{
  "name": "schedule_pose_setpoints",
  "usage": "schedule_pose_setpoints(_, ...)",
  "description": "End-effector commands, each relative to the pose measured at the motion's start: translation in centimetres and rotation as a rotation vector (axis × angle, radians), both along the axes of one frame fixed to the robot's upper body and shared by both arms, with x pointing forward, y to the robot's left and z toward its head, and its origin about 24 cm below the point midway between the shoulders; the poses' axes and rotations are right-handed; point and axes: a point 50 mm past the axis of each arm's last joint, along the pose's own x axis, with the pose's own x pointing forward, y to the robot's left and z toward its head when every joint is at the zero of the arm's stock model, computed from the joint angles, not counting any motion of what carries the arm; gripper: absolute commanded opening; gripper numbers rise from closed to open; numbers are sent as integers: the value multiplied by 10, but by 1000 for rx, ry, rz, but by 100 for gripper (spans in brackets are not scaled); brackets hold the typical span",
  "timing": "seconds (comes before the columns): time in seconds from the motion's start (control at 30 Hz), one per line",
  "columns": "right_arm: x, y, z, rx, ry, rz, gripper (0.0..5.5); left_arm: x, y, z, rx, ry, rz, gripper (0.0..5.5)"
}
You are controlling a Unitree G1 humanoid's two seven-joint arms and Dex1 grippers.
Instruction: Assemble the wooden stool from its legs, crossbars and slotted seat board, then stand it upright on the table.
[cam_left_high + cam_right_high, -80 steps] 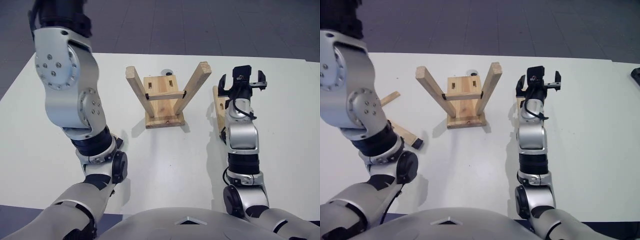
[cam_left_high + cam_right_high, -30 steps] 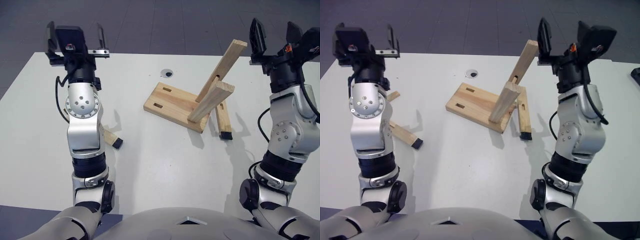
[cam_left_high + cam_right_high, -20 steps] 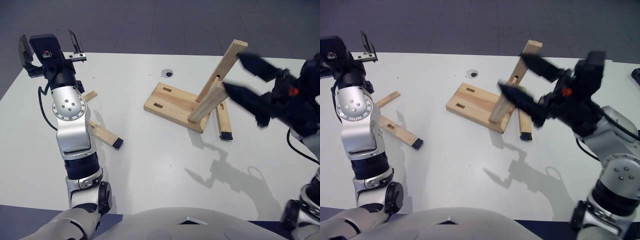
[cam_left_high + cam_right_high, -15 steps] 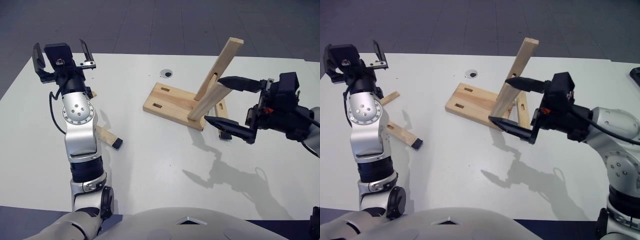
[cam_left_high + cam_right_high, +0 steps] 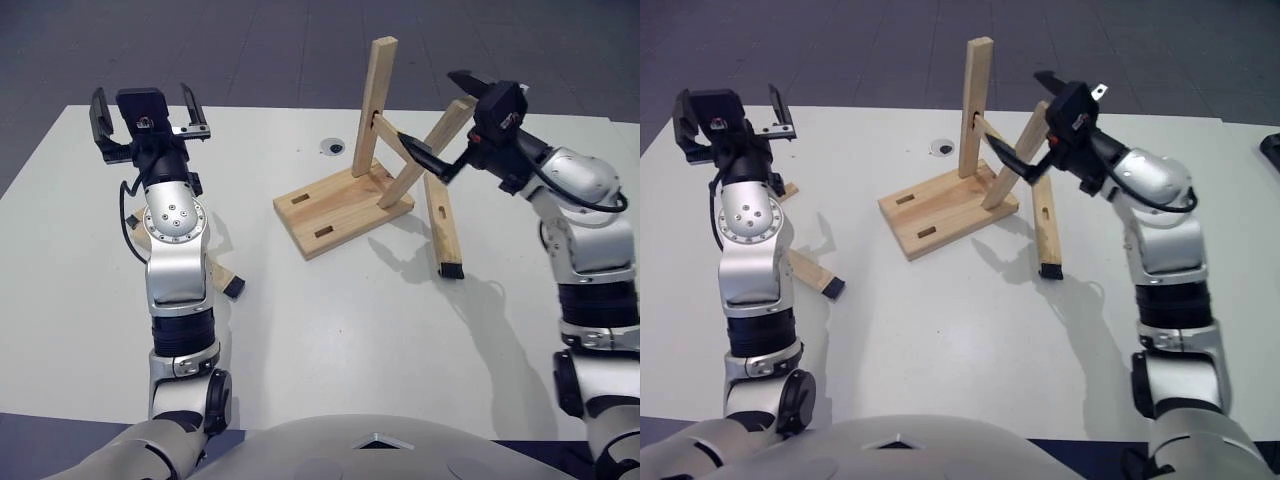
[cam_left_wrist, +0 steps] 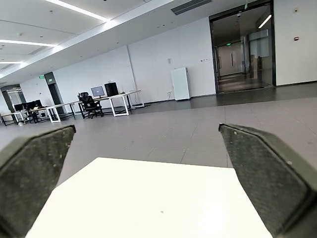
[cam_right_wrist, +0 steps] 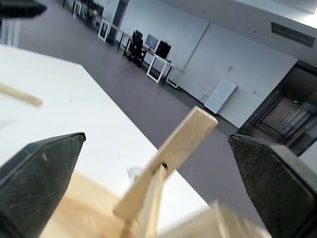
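The slotted seat board [image 5: 325,212] lies on the white table [image 5: 330,340] with two legs stuck in it. One leg [image 5: 376,100] stands nearly upright and the other leg [image 5: 428,152] leans away to the right, with a short crossbar joining them. My right gripper [image 5: 441,118] is open, its fingers [image 7: 34,181] astride the leaning leg's upper part. A loose leg [image 5: 443,230] with a black foot lies just right of the board. My left gripper [image 5: 141,94] is open and raised over the table's left side, nothing between its fingers [image 6: 270,173]. Below it lie another leg [image 5: 218,277] and a crossbar [image 5: 788,190].
A small round hole [image 5: 332,147] sits in the table behind the board. A dark object [image 5: 1272,148] shows at the far right edge. Bare tabletop spreads across the front and middle, between the two arms.
The seat board has swung round and its two legs now stand more upright. My right gripper has risen from beside the board to the leaning leg's upper end. My left arm has come down a good way.
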Motion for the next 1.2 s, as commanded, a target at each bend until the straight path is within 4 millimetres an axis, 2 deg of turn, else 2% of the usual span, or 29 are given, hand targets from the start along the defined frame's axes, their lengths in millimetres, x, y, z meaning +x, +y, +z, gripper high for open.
schedule_pose_setpoints(0.03, -29, 53, 0, 134, 132, 215, 535, -2, 11, 14, -79, -82, 57, 540)
schedule_pose_setpoints(0.1, -40, 74, -36, 12, 332, 258, 535, 0, 14, 19, -80, -91, 54, 540)
schedule_pose_setpoints(0.23, -39, 96, -71, -75, 606, 235, 535, 2, 14, 22, -47, -92, 43, 540)
schedule_pose_setpoints(0.4, -34, 116, -97, -184, 737, 232, 535, 2, 9, 18, -44, -82, 32, 540)
schedule_pose_setpoints(0.57, -27, 118, -126, -259, 886, 149, 535, 3, 6, 13, -49, -64, 26, 540)
schedule_pose_setpoints(0.73, -26, 110, -131, -321, 953, 111, 535, 2, 6, 12, -44, -55, 34, 540)
schedule_pose_setpoints(0.87, -26, 113, -134, -363, 1015, 138, 535, 4, 4, 9, -48, -44, 29, 540)
schedule_pose_setpoints(1.03, -31, 115, -126, -438, 959, 316, 535, 7, 2, 7, -42, -29, 24, 540)
schedule_pose_setpoints(1.2, -42, 92, -112, -652, 815, 573, 535, 7, 2, 4, -36, -16, 23, 540)
